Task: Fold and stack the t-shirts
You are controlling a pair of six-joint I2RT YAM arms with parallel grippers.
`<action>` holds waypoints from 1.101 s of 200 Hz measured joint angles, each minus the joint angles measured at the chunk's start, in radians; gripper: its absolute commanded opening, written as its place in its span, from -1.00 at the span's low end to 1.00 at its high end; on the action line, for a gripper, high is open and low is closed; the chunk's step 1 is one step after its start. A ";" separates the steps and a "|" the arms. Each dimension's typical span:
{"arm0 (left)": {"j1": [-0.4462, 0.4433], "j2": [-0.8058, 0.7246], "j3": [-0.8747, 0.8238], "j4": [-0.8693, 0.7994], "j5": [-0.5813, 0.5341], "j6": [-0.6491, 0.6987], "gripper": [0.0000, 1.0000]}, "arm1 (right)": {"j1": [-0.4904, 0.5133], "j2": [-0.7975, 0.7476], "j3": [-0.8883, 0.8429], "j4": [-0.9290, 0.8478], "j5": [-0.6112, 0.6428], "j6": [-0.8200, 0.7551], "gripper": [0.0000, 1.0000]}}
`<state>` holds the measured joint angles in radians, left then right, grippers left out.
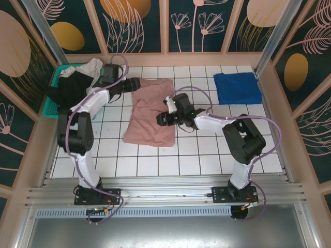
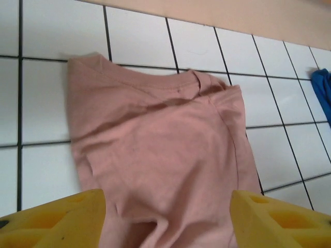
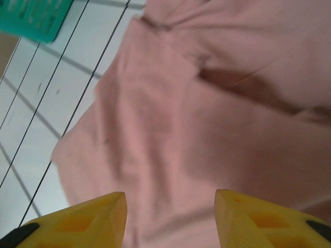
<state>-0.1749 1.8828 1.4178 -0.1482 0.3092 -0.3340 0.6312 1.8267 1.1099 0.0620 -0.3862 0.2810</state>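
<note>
tiled table (image 1: 207,155) holds pink tee (image 1: 150,111), blue tee (image 1: 237,88), teal basket (image 1: 49,107).

Your table (image 1: 207,155) is white tile with dark grout, fenced by floral-painted panels (image 1: 207,26). At its far-left corner you'll see a teal plastic basket (image 1: 50,106), close to the panels.

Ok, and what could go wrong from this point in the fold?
The pink t-shirt lies creased and skewed; another fold may lock that in. Both arms' jaws stand open over the cloth, so closing could pinch extra layers and drag it. A lopsided bundle might sit badly on the folded blue t-shirt.
</note>
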 measured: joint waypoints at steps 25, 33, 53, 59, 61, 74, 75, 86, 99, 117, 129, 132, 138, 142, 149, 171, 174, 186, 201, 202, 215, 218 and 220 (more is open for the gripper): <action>-0.011 -0.048 -0.192 0.047 0.007 -0.024 0.23 | -0.028 0.068 0.063 0.000 0.005 0.017 -0.13; -0.016 -0.048 -0.249 0.053 0.011 -0.032 0.21 | -0.030 0.105 0.099 0.000 0.011 0.018 -0.14; -0.023 -0.045 -0.367 0.043 0.027 -0.048 0.07 | -0.040 0.195 0.180 -0.002 0.018 0.023 -0.14; -0.024 -0.042 -0.385 0.042 0.032 -0.055 0.02 | -0.045 0.217 0.197 -0.004 0.018 0.025 -0.14; -0.024 -0.042 -0.388 0.043 0.034 -0.053 0.00 | -0.047 0.224 0.204 -0.007 0.018 0.025 -0.13; -0.024 -0.042 -0.413 0.054 0.051 -0.066 -0.18 | -0.061 0.263 0.237 -0.012 0.019 0.026 -0.13; -0.024 -0.042 -0.414 0.055 0.051 -0.067 -0.20 | -0.062 0.265 0.238 -0.012 0.018 0.025 -0.13; -0.024 -0.043 -0.427 0.076 0.058 -0.081 -0.45 | -0.071 0.287 0.257 -0.017 0.019 0.025 -0.13; -0.024 -0.053 -0.454 0.097 0.051 -0.095 -0.68 | -0.080 0.304 0.274 -0.019 0.018 0.026 -0.13; -0.024 -0.083 -0.494 0.100 0.028 -0.118 -0.84 | -0.095 0.306 0.284 -0.021 0.017 0.026 -0.12; -0.024 -0.107 -0.510 0.096 0.009 -0.130 -0.84 | -0.107 0.306 0.290 -0.021 0.017 0.025 -0.12; -0.024 -0.114 -0.513 0.094 0.002 -0.137 -0.84 | -0.110 0.306 0.291 -0.021 0.018 0.025 -0.12; -0.024 -0.128 -0.518 0.090 -0.010 -0.144 -0.84 | -0.117 0.306 0.293 -0.021 0.018 0.024 -0.12; -0.024 -0.137 -0.523 0.090 -0.020 -0.150 -0.80 | -0.121 0.306 0.293 -0.021 0.018 0.022 -0.12; -0.024 -0.155 -0.531 0.087 -0.037 -0.161 -0.71 | -0.128 0.306 0.293 -0.021 0.018 0.021 -0.12; -0.024 -0.211 -0.565 0.089 -0.083 -0.198 -0.40 | -0.141 0.300 0.288 -0.026 0.023 0.014 -0.11; -0.024 -0.216 -0.570 0.089 -0.087 -0.212 -0.28 | -0.142 0.296 0.284 -0.026 0.026 0.014 -0.11; -0.024 -0.232 -0.589 0.086 -0.110 -0.226 0.01 | -0.142 0.264 0.251 -0.031 0.034 0.014 -0.11; -0.024 -0.247 -0.611 0.079 -0.143 -0.254 0.15 | -0.137 0.190 0.174 -0.035 0.051 0.018 -0.10; -0.024 -0.248 -0.613 0.077 -0.144 -0.256 0.15 | -0.137 0.182 0.166 -0.036 0.052 0.018 -0.09; -0.024 -0.269 -0.629 0.061 -0.169 -0.271 0.16 | -0.130 0.099 0.084 -0.038 0.071 0.034 -0.08; -0.024 -0.277 -0.633 0.057 -0.173 -0.274 0.17 | -0.127 0.074 0.061 -0.040 0.076 0.038 -0.07; -0.024 -0.282 -0.636 0.057 -0.175 -0.275 0.18 | -0.125 0.064 0.051 -0.038 0.080 0.042 -0.07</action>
<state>-0.1986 1.6009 0.7818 -0.0914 0.1345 -0.6090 0.5060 1.8912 1.1606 0.0238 -0.3058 0.3229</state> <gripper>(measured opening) 0.574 0.456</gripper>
